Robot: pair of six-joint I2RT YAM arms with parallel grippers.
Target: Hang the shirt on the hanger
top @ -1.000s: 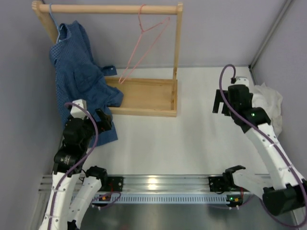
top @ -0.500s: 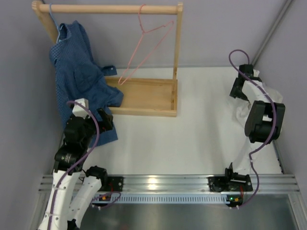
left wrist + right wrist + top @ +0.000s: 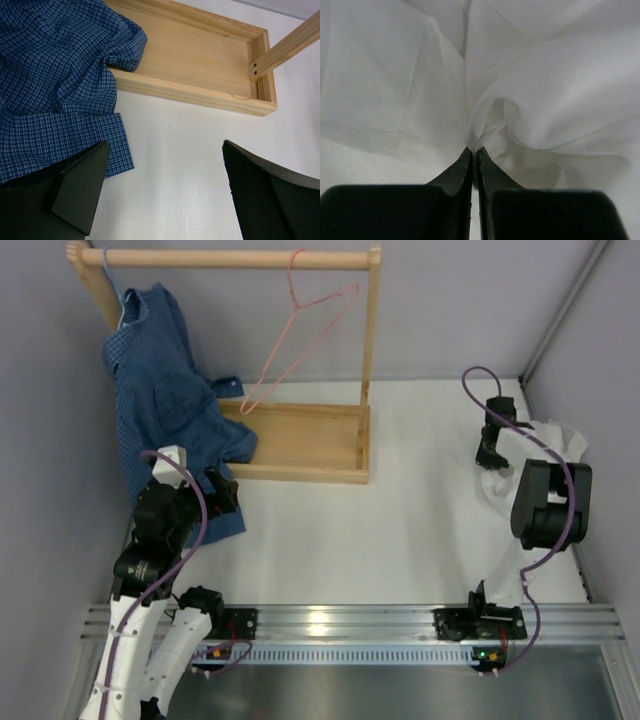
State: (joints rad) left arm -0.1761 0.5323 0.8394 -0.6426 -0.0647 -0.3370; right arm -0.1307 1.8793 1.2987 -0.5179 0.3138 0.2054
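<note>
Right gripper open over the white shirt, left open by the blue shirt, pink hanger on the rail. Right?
No: the right gripper is shut, pinching a fold of the white shirt; the right wrist view shows it. The left gripper is open by the blue shirt, pink hanger on the rail.

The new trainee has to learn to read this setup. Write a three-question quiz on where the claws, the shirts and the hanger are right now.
1. True or false: the right claw is shut on a fold of the wrinkled white fabric shirt.
2. Which garment lies beside the open left claw?
3. The thin pink wire hanger is: A hooked on the wooden top rail; B inside the white shirt; C held by the left claw.

Key: 1 true; 2 the blue checked fabric shirt; 3 A.
</note>
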